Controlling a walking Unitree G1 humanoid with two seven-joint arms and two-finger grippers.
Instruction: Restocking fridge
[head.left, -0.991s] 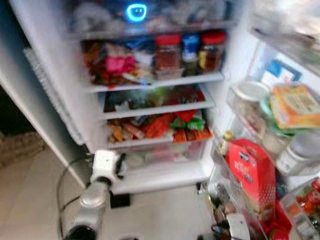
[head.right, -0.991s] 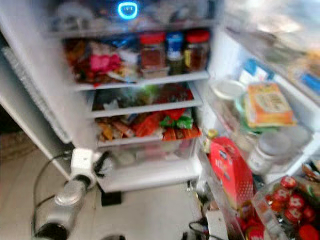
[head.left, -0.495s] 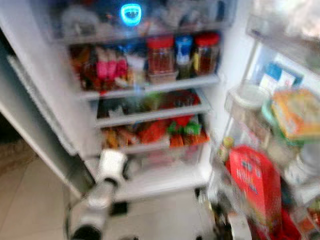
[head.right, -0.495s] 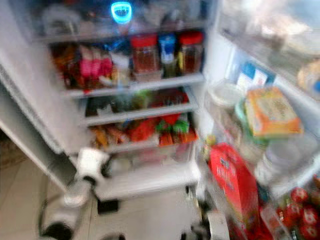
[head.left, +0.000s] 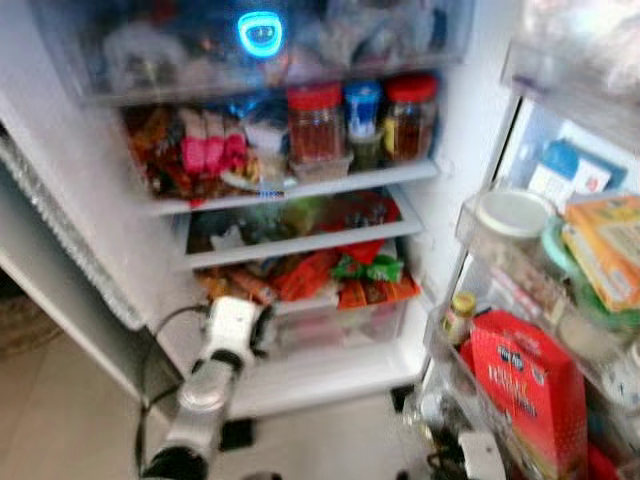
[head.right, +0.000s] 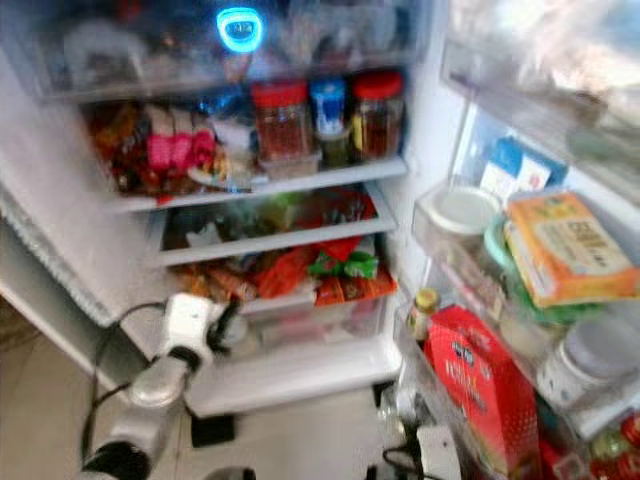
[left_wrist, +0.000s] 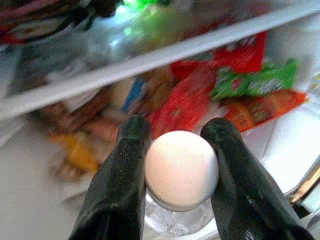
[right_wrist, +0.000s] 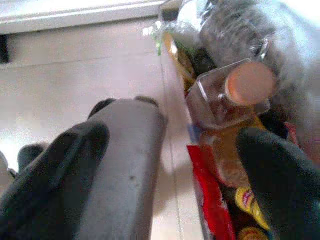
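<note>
The open fridge (head.left: 300, 180) has packed shelves: jars with red and blue lids (head.left: 360, 118) on one, and snack packets (head.left: 340, 275) lower down. My left gripper (left_wrist: 175, 126) is shut on a clear container with a round white lid (left_wrist: 181, 169). It holds it at the left end of the lowest shelf, beside the clear drawer (head.left: 335, 320). In the left eye view the left gripper (head.left: 258, 335) sits at the end of the silver arm. My right gripper (right_wrist: 172, 134) is open, low by the door's bottom bin, near a bottle with a pinkish cap (right_wrist: 249, 82).
The door bins on the right hold a red carton (head.left: 525, 385), an orange box (head.left: 605, 245), a white-lidded tub (head.left: 508, 212) and a small yellow-capped bottle (head.left: 458, 315). Pale floor tiles (head.left: 60, 410) lie at lower left. A black cable (head.left: 155, 345) loops off my left arm.
The whole view has shifted as the camera moved and is sharper now. My left gripper stays by the lowest shelf with the white-lidded container in it.
</note>
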